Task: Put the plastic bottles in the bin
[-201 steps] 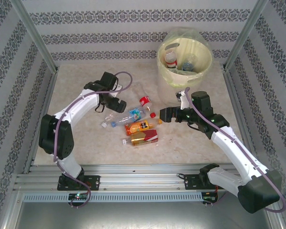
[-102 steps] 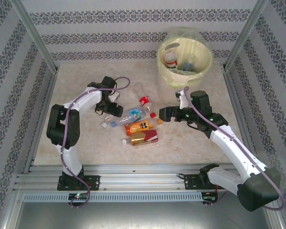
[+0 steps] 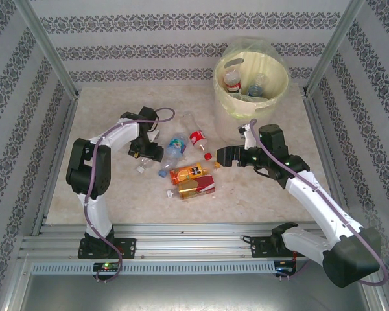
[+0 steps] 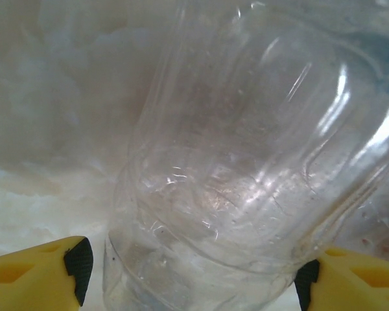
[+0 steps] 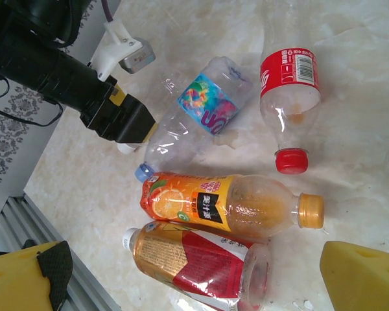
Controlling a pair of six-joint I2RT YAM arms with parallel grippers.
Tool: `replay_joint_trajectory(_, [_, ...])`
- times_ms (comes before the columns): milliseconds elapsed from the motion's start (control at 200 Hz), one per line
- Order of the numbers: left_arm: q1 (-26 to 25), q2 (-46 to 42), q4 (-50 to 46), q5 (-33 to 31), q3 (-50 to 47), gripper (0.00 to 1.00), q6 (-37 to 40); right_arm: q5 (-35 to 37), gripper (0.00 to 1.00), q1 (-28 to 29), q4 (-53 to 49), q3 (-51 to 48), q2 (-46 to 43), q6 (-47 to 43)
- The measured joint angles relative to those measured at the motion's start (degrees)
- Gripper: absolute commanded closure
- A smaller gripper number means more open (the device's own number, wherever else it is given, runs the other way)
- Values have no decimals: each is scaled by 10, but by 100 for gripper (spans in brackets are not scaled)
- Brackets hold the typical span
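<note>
Several plastic bottles lie mid-table. My left gripper (image 3: 154,153) (image 4: 193,280) straddles the clear, unlabelled bottle (image 3: 175,145) (image 4: 246,168) (image 5: 204,110); the right pad touches it and a small gap shows at the left pad. Beside it lie a red-labelled bottle (image 3: 196,137) (image 5: 288,71), an orange juice bottle (image 3: 193,172) (image 5: 214,204) and a red-and-gold bottle (image 3: 196,187) (image 5: 194,259). My right gripper (image 3: 223,155) (image 5: 201,278) hovers open above the last two, holding nothing. The cream bin (image 3: 279,97) stands at the back right with two bottles (image 3: 231,81) inside.
The unlabelled bottle's white cap (image 3: 141,170) (image 5: 125,148) lies on the table just by the left gripper. Metal frame posts and patterned walls enclose the table. The aluminium rail (image 3: 194,243) runs along the near edge.
The left arm has folded in and its gripper has come down onto the clear, unlabelled bottle, jaws narrowing round it. The blue-labelled bottle has swung round and shifted away. The right arm has stayed put.
</note>
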Motion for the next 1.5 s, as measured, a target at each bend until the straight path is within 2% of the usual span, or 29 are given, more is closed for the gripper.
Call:
replay_joint_trajectory(265, [0, 18, -7, 4, 0, 17, -10, 0, 2, 3, 0, -8, -10, 2])
replay_joint_trajectory(555, [0, 21, -10, 15, 0, 31, -14, 0, 3, 3, 11, -14, -11, 19])
replay_joint_trajectory(804, [0, -20, 0, 49, -1, 35, -11, -20, 4, 3, 87, -35, -9, 100])
replay_joint_trajectory(994, [0, -131, 60, 144, -20, 35, -9, -52, 4, 15, 179, -36, 21, 172])
replay_joint_trajectory(1154, [0, -202, 133, 283, -47, 36, -13, -75, 3, 36, 238, -32, 58, 208])
replay_joint_trajectory(1354, [-2, -216, 209, 447, -81, 37, -43, -98, 2, 63, 290, 8, 104, 221])
replay_joint_trajectory(1499, [-13, -216, 233, 511, -92, 36, -62, -106, 2, 67, 310, 42, 124, 223])
